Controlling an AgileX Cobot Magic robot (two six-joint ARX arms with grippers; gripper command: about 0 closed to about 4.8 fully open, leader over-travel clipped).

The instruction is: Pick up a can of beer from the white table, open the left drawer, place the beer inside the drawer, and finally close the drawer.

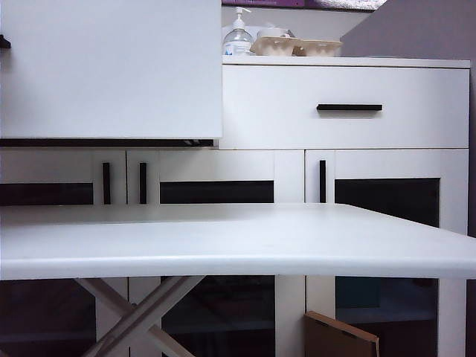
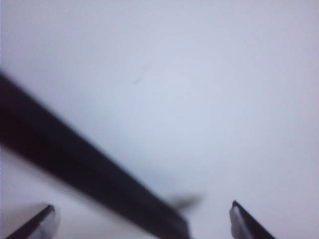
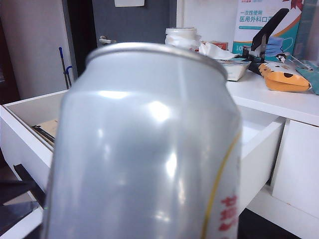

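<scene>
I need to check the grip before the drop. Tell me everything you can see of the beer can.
The beer can fills the right wrist view: shiny silver metal, rounded shoulder, raised top rim, a yellow line and red print low on one side. It is held upright in front of the open left drawer. The right end effector carrying it is hidden behind it; no end effector shows on the table.

Left gripper (image 2: pixel 142 219): jaws spread wide, only two dark fingertips (image 2: pixel 37 223) showing in its wrist view, the black drawer handle between them. Right gripper: fingers hidden in its own wrist view behind a held can (image 3: pixel 144 144). Neither arm visible in the exterior view.
</scene>
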